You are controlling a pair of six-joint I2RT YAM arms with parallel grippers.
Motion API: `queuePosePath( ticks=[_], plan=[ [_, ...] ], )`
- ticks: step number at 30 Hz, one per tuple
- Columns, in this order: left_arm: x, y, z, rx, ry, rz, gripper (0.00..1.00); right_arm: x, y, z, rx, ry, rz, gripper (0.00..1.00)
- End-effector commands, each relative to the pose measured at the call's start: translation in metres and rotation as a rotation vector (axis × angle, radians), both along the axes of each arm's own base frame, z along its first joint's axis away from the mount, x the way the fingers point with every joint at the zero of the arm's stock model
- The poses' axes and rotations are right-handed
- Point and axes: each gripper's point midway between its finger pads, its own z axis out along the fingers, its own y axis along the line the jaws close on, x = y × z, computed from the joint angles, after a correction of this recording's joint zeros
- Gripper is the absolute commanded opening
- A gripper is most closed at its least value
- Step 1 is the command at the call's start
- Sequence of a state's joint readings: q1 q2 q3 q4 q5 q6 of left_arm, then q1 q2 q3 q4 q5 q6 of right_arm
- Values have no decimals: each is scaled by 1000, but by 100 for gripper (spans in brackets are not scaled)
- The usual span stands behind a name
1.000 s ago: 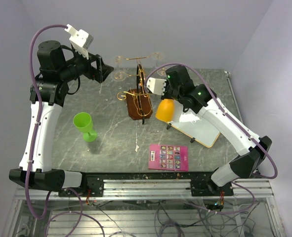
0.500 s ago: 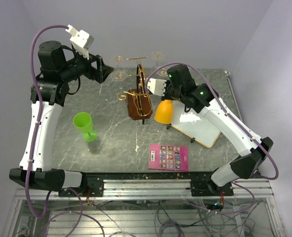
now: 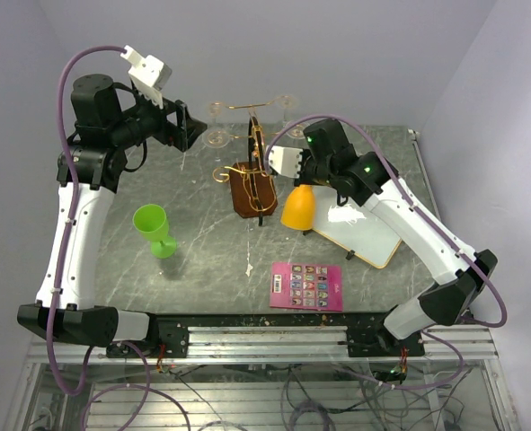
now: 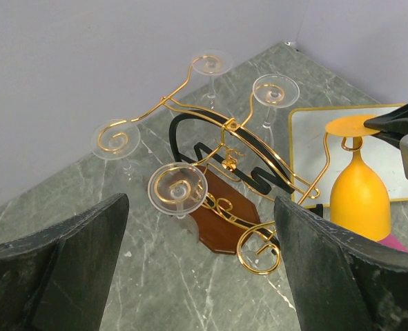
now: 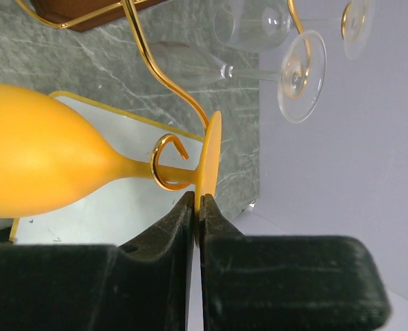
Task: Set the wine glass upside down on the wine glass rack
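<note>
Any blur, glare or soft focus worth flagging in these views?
Top external: evenly lit, sharp, soft shadows. Left wrist: wine glass rack sharp, near fingers slightly soft. Right wrist: orange wine glass sharp; clear glasses behind softer.

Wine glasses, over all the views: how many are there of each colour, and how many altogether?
Clear glasses: 4
Orange glass: 1
Green glass: 1
Total: 6
</note>
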State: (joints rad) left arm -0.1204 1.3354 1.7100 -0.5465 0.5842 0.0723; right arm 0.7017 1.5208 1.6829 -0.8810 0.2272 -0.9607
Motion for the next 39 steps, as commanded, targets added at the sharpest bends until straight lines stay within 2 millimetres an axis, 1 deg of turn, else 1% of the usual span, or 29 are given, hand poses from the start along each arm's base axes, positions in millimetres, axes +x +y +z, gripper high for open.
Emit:
queuePosePath(
  ticks=[1, 4, 7, 11, 24, 32, 36, 39],
  plan=[
    [3, 3, 5, 8, -39, 7, 96, -10, -1, 16, 39, -12, 25, 6],
    [2, 3, 6, 9, -41, 7, 96, -11, -1, 15, 37, -7, 27, 7],
    [1, 4, 5, 14, -44, 7, 96, -11, -2, 13, 32, -3, 26, 11],
    [0, 4, 6, 16, -49, 6, 96, -12, -3, 11, 30, -3, 22, 14],
    [0, 7, 1, 39, -52, 20, 96, -16, -4, 8, 34, 19, 30, 16],
    [1, 14, -7, 73, -46, 51, 96, -15, -5, 18, 73, 11, 17, 17],
    [0, 20, -14, 107, -45, 71, 96, -20, 5, 24, 153, 37, 41, 18],
    [-1, 20, -19, 118, -38, 71, 96, -27, 22, 25, 237, 88, 91, 26]
  ],
)
